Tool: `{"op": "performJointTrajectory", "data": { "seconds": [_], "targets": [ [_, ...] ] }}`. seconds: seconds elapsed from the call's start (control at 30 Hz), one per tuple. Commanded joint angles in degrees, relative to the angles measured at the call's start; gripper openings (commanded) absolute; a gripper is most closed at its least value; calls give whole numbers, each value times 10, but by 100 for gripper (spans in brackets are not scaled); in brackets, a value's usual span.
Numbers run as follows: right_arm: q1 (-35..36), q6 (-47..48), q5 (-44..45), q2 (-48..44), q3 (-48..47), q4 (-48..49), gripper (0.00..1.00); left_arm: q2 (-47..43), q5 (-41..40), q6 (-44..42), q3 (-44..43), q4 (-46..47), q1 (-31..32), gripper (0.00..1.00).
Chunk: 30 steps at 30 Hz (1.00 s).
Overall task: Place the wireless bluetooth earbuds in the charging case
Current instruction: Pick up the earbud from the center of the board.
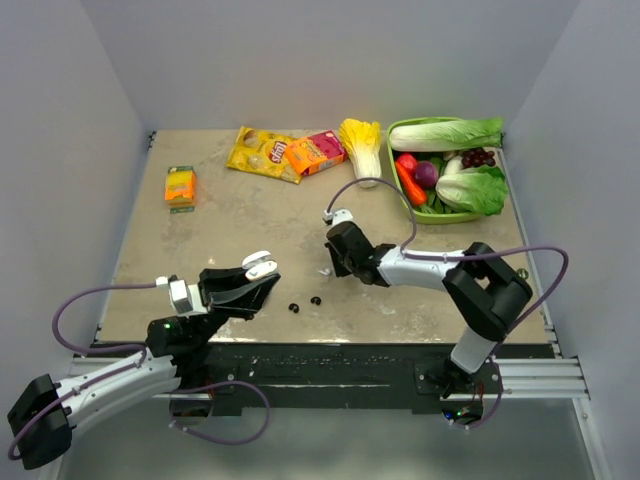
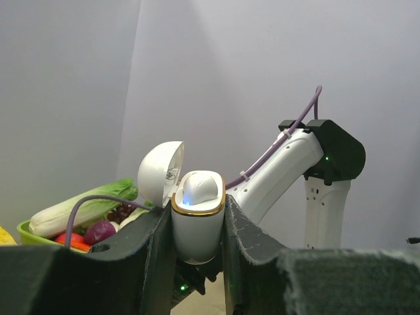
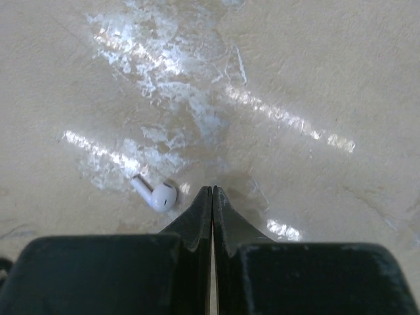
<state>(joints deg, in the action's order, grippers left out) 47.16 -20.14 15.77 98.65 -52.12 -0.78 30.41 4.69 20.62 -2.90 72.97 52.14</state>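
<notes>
White and hinged open, one charging case (image 2: 195, 243) sits clamped in our left pincer (image 2: 198, 226), raised off the bench (image 1: 250, 220). Our right pincer (image 3: 211, 197) is clenched on nothing, its tips just beside one white earbud (image 3: 157, 195) lying on the bench. Two black earbuds (image 1: 294, 307) lie near each other between the arms.

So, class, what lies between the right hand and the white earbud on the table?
Nothing: just bare table separates the right hand from the white earbud, as the right wrist view shows.
</notes>
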Motion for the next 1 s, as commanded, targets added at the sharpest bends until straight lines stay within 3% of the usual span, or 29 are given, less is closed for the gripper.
{"op": "performJointTrajectory", "data": {
  "seconds": [0.0, 0.27, 0.97],
  "targets": [
    [18, -14, -40, -38, 37, -5, 0, -1, 1, 7, 58, 38, 2, 0],
    [46, -41, -70, -27, 82, 38, 0, 3, 5, 20, 61, 44, 2, 0],
    [24, -5, 25, 17, 16, -37, 0, 3, 6, 12, 61, 31, 2, 0]
  ]
}}
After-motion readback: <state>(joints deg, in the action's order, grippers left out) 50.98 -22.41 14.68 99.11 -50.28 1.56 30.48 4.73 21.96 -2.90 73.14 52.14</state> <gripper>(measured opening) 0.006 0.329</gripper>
